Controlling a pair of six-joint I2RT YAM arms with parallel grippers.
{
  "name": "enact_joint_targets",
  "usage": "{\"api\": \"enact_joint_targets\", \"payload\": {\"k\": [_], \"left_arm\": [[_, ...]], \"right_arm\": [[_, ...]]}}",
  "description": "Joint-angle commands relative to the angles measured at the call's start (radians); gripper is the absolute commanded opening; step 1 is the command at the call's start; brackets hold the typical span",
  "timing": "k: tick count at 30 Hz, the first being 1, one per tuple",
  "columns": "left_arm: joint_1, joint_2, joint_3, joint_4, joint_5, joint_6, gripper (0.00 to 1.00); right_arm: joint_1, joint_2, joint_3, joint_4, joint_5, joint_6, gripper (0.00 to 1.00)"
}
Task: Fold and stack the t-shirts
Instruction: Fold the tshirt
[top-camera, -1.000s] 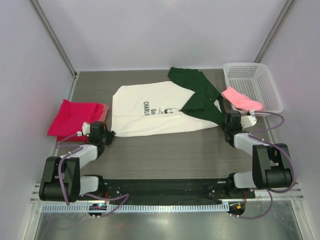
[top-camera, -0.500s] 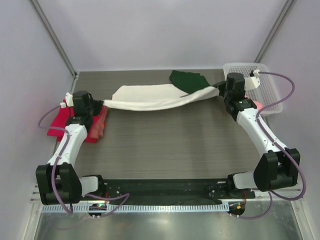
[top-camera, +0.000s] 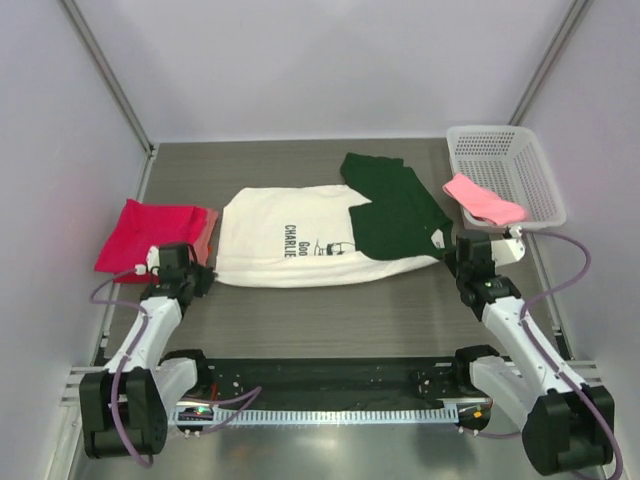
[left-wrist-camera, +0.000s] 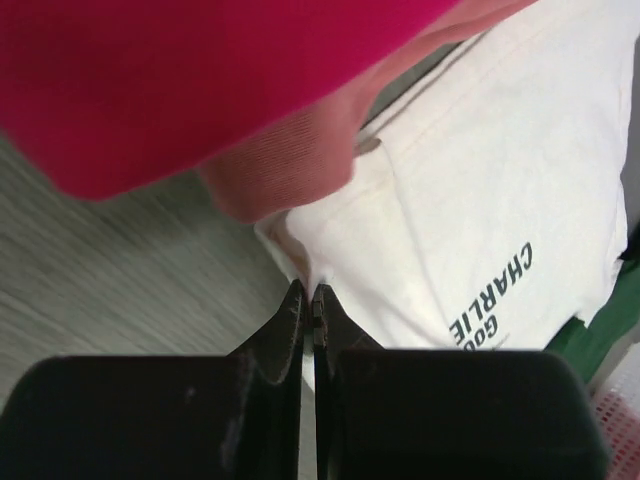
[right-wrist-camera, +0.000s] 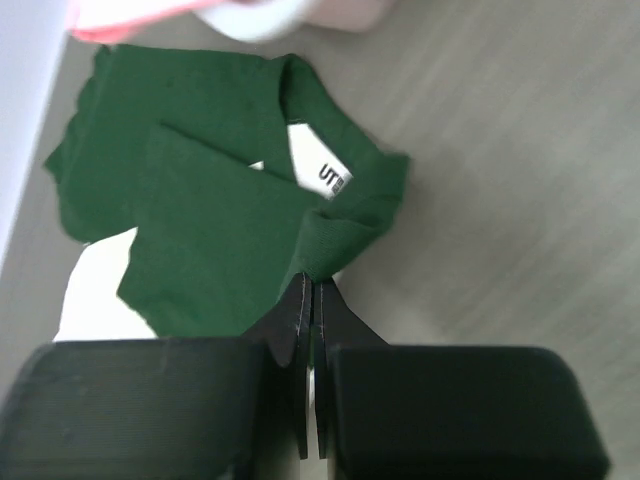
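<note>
Bright, even, soft light; crisp overhead view, blurry wrist views, faint shadows.

The cream-white, green-shouldered shirt (top-camera: 300, 235) lay spread at centre. A red-pink shirt (top-camera: 145, 232) topped a salmon one (top-camera: 208, 228) at left. A light pink shirt (top-camera: 482, 198) lay far right.

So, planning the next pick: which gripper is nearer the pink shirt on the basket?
Right. The right gripper is just in front of the pink shirt; the left gripper is far across, by the red shirts.

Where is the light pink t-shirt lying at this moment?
In the top view, the light pink t-shirt lies over the near-left rim of the white basket, at the far right, beside the green end of the cream t-shirt.
</note>
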Motion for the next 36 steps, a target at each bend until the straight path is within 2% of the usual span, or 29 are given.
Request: {"api": "enact_joint_targets", "payload": {"k": [1, 2, 3, 6, 7, 8, 9, 10, 13, 17, 18, 23, 28, 30, 32, 33, 34, 36], "left_arm": [[0.01, -0.092, -0.063, -0.001, -0.014, 0.041, 0.0], [0.009, -0.123, -0.123, -0.005, -0.005, 0.045, 0.0], [0.01, -0.16, -0.145, -0.008, -0.002, 0.044, 0.0], [0.01, -0.241, -0.221, -0.022, -0.002, 0.031, 0.0], [0.009, -0.269, -0.237, -0.045, 0.0, 0.031, 0.09], [0.009, -0.293, -0.239, -0.062, 0.0, 0.034, 0.21], [0.01, -0.319, -0.239, -0.082, 0.0, 0.038, 0.39], [0.01, -0.376, -0.229, -0.123, -0.002, 0.039, 0.64], [0.009, -0.479, -0.177, -0.2, -0.016, 0.065, 0.84], [0.009, -0.507, -0.055, -0.261, -0.002, 0.16, 0.89], [0.007, -0.501, -0.026, -0.264, 0.018, 0.18, 0.9], [0.009, -0.367, 0.138, -0.174, 0.14, 0.286, 0.93], [-0.004, -0.095, 0.268, -0.024, 0.207, 0.312, 0.91], [-0.023, -0.015, 0.31, 0.027, 0.15, 0.323, 0.91], [-0.039, 0.192, 0.423, 0.051, 0.122, 0.331, 0.9], [-0.039, 0.193, 0.424, 0.052, 0.128, 0.331, 0.9], [-0.04, 0.291, 0.49, 0.067, 0.136, 0.337, 0.89], [-0.04, 0.392, 0.557, 0.076, 0.139, 0.335, 0.89]], "right_arm": [[-0.007, -0.142, -0.122, -0.031, 0.015, 0.082, 0.01], [-0.005, -0.258, -0.19, -0.068, 0.003, 0.123, 0.01], [-0.007, -0.302, -0.252, -0.08, -0.004, 0.134, 0.01], [-0.005, -0.458, -0.309, -0.181, -0.001, 0.147, 0.03], [-0.007, -0.497, -0.308, -0.215, 0.007, 0.139, 0.12], [-0.005, -0.552, -0.302, -0.247, 0.027, 0.129, 0.2], [-0.005, -0.577, -0.277, -0.298, 0.035, 0.116, 0.32], [-0.005, -0.594, -0.263, -0.32, 0.041, 0.102, 0.46], [-0.005, -0.591, -0.184, -0.317, 0.045, -0.012, 0.53], [-0.005, -0.41, -0.044, -0.233, -0.016, -0.219, 0.53], [-0.005, -0.37, 0.006, -0.175, -0.08, -0.308, 0.53], [-0.004, -0.035, 0.172, -0.041, -0.264, -0.448, 0.53], [0.022, 0.223, 0.421, 0.027, -0.306, -0.511, 0.55], [0.024, 0.369, 0.557, 0.018, -0.336, -0.53, 0.56], [0.029, 0.514, 0.687, 0.001, -0.349, -0.545, 0.56], [0.029, 0.558, 0.726, -0.004, -0.349, -0.548, 0.56], [0.027, 0.599, 0.764, -0.011, -0.338, -0.547, 0.56], [0.027, 0.725, 0.864, -0.013, -0.312, -0.547, 0.56]]}}
